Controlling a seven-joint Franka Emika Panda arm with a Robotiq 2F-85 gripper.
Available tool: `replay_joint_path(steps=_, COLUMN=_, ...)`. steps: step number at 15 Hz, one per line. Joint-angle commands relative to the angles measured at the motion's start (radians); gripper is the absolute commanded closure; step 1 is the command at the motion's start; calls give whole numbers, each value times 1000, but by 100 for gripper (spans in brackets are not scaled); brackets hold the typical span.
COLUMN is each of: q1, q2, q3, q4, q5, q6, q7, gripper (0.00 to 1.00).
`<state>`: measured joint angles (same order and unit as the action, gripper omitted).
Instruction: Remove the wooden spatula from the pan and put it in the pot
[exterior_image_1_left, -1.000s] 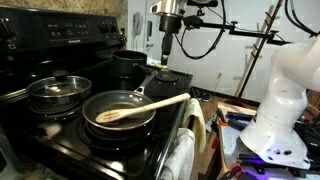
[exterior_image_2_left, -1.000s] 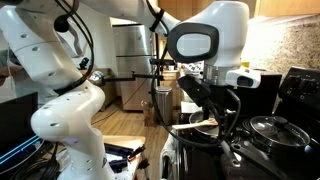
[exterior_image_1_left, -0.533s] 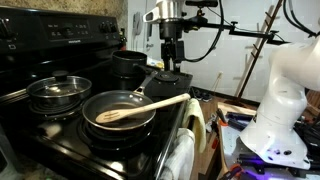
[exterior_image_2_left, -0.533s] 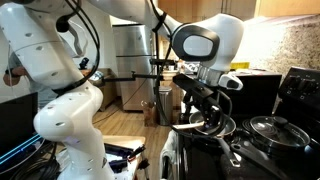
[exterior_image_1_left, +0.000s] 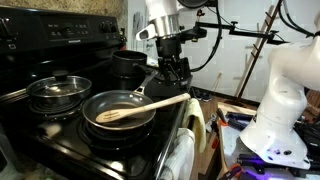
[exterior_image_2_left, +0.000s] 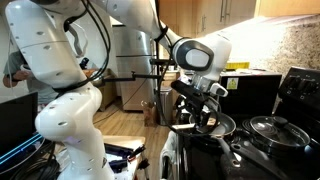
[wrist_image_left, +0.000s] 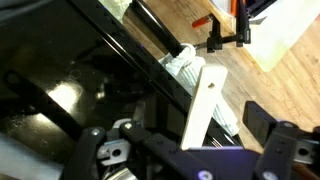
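Note:
The wooden spatula (exterior_image_1_left: 150, 104) lies with its head in the pan (exterior_image_1_left: 100, 101) on the front burner; its handle sticks out over the stove's edge. The black pot (exterior_image_1_left: 130, 62) stands on the back burner behind the pan. My gripper (exterior_image_1_left: 171, 78) hangs just above the handle's free end, open. In the wrist view the handle (wrist_image_left: 205, 100), with a small hole at its tip, runs between the open fingers (wrist_image_left: 188, 145), which do not touch it. In an exterior view the gripper (exterior_image_2_left: 205, 115) is low beside the pan (exterior_image_2_left: 222, 127).
A steel pot with a glass lid (exterior_image_1_left: 58, 92) sits on the burner beside the pan. A towel (exterior_image_1_left: 196, 125) hangs at the stove's front. The robot base (exterior_image_1_left: 280, 100) stands beside the stove. A camera stand (exterior_image_1_left: 250, 32) rises behind.
The gripper has come down from above the pot area to just over the spatula handle's end and turned. The spatula, pan and pots have not moved.

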<state>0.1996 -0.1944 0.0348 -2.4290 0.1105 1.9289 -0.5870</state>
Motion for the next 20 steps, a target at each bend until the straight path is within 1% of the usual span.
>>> replay_joint_path(steps=1, q1=-8, q2=-21, q3=33, q4=-65, q5=-21, q6=73, q7=33, gripper=0)
replay_joint_path(steps=5, q1=0, q2=-34, q3=62, q4=-129, q5=-35, q6=181, q7=54, gripper=0)
replay_joint_path(steps=8, q1=6, q2=-34, q3=77, q4=-158, q5=-32, q6=221, q7=64, gripper=0)
replay_joint_path(steps=9, q1=6, q2=-35, q3=82, q4=-164, q5=-36, q6=226, q7=73, gripper=25)
replay_joint_path(steps=10, q1=8, q2=-37, q3=84, q4=-169, q5=-36, q6=226, q7=74, gripper=26)
replay_joint_path(steps=12, q1=10, q2=-44, q3=90, q4=-182, q5=-32, q6=245, q7=89, gripper=40)
replay_joint_path(steps=16, q1=14, q2=-58, q3=95, q4=-197, q5=-28, q6=239, q7=96, gripper=67)
replay_joint_path(steps=20, q1=18, q2=-83, q3=85, q4=-209, q5=1, q6=230, q7=88, gripper=93)
